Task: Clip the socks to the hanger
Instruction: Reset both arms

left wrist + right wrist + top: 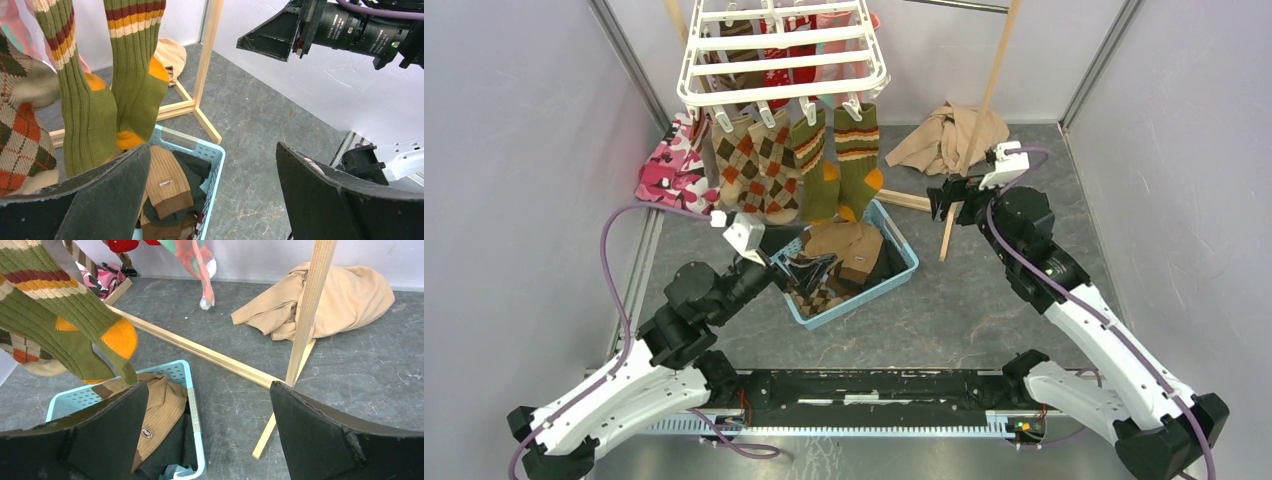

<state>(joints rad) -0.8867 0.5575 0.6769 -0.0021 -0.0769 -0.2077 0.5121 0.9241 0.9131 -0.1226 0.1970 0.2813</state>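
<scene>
Tabletop [984, 310] in grey marble pattern is seen beneath everything, closed in by pale wall panels. The hanger [779, 50], a white frame of parallel crossbars, is hung at the far centre-left, above and beyond the basket [869, 293]. A thin wooden rack [994, 75] is stood to its right, and a beige cloth [939, 140] is heaped at the foot of the pole. A pink camouflage garment [669, 165] is laid at the far left, below the hanger's left end. The light blue basket is set near the middle of the table. Along the hanger's near edge two argyle socks [764, 165] and two olive green socks [856, 160] with orange heels are clipped by their cuffs, toes hung close above the basket's far rim; red socks [796, 55] and a pink sock [197, 260] are glimpsed further back. More socks are piled in the basket, a tan ribbed sock [167, 180] uppermost. The left gripper [809, 268] is held over the basket's near-left part, fingers spread wide with nothing between them. The right gripper [944, 200] is held right of the basket, beside the rack's pole, likewise spread wide and empty
</scene>
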